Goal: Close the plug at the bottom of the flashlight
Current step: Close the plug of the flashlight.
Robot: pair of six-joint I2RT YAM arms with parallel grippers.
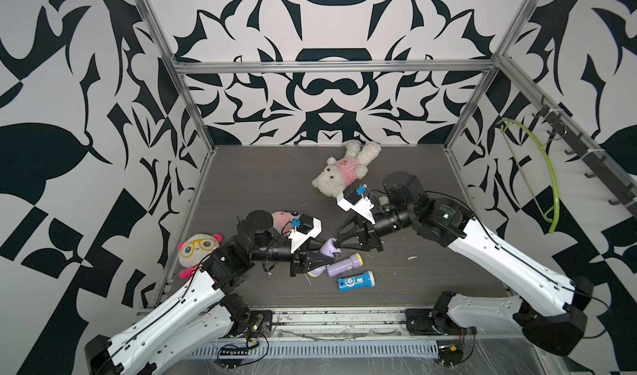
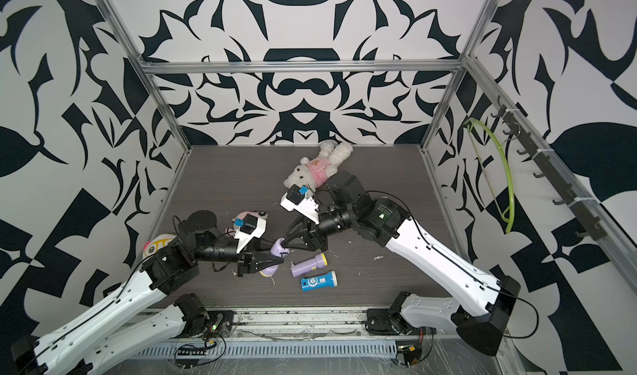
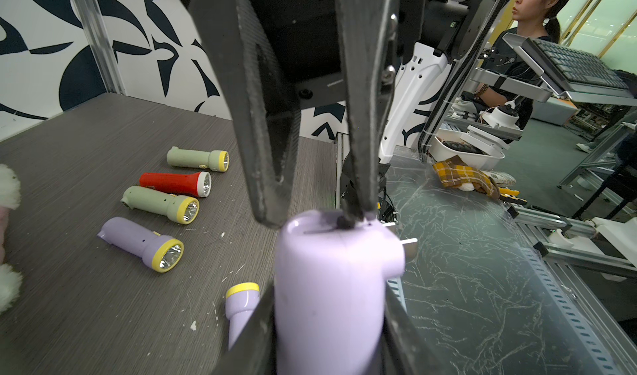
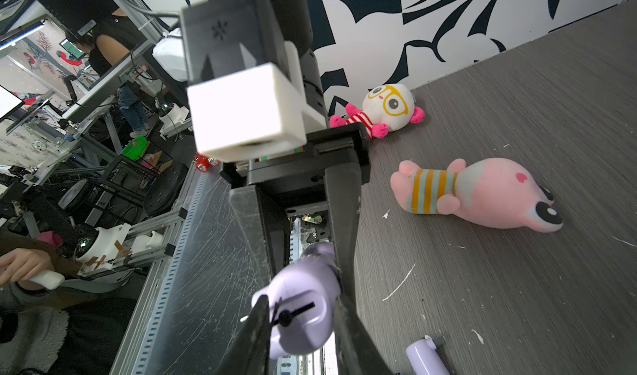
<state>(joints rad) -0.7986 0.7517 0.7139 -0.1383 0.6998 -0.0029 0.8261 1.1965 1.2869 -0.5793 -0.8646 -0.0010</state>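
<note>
A lilac flashlight [image 1: 328, 248] [image 2: 280, 247] is held off the table between both arms. My left gripper [image 3: 327, 321] [image 1: 323, 260] is shut on its barrel. The bottom end [image 4: 303, 321] faces the right wrist camera, with a black cord knot in its middle. My right gripper [image 4: 300, 301] [image 1: 336, 243] has its jaws apart at that end, one fingertip at its rim and the other off to the side. The plug's metal prongs [image 3: 408, 247] stick out sideways from a bump by the bottom end. In the right wrist view only a prong tip [image 4: 244, 319] shows past one finger.
A second lilac flashlight [image 1: 344, 264] and a blue one [image 1: 356, 281] lie just in front of the grippers. Several more flashlights [image 3: 160, 208] lie in a row under the right arm. A white bear [image 1: 344, 170], a pink plush [image 4: 482, 194] and a glasses plush [image 1: 196, 249] lie around.
</note>
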